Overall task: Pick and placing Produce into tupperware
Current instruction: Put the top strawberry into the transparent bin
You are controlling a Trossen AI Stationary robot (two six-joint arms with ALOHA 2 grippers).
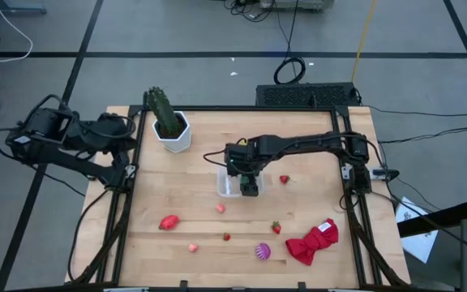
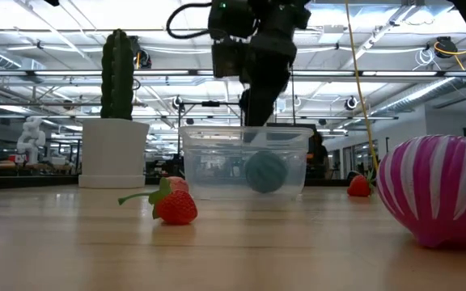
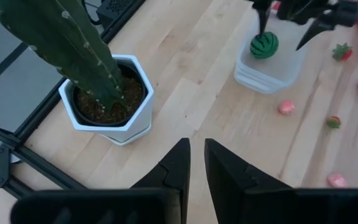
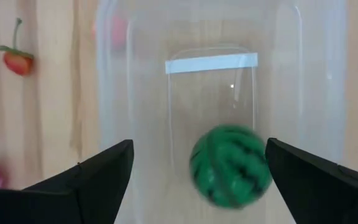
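From above, you see the right gripper (image 1: 250, 188) hanging over the clear tupperware tub (image 1: 228, 186) near the middle of the desk (image 1: 293, 117). The left gripper (image 1: 128, 130) waits at the desk's left edge, beside the cactus in its white hexagonal pot (image 1: 173, 134). Loose produce lies across the near half of the desk: a red pepper-like piece (image 1: 168, 221), pink bits (image 1: 220, 208), three strawberries (image 1: 276, 228), and a purple striped piece (image 1: 263, 251) next to the red cloth (image 1: 313, 242).

At desk level, you see the green striped ball (image 2: 265, 172) resting inside the tub (image 2: 245, 162), with the right gripper (image 2: 257, 89) directly above it and not touching it. A strawberry (image 2: 175, 204) lies in front of the tub.

From the left wrist, you see that arm's own fingers (image 3: 178, 171) pressed nearly together, holding nothing, pointed at the bare desk between the pot (image 3: 110, 115) and the tub.

From the right wrist, you look straight down into the tub (image 4: 135, 74): the ball (image 4: 230, 165) sits on its floor between the widely spread fingers (image 4: 98, 171), free of both.
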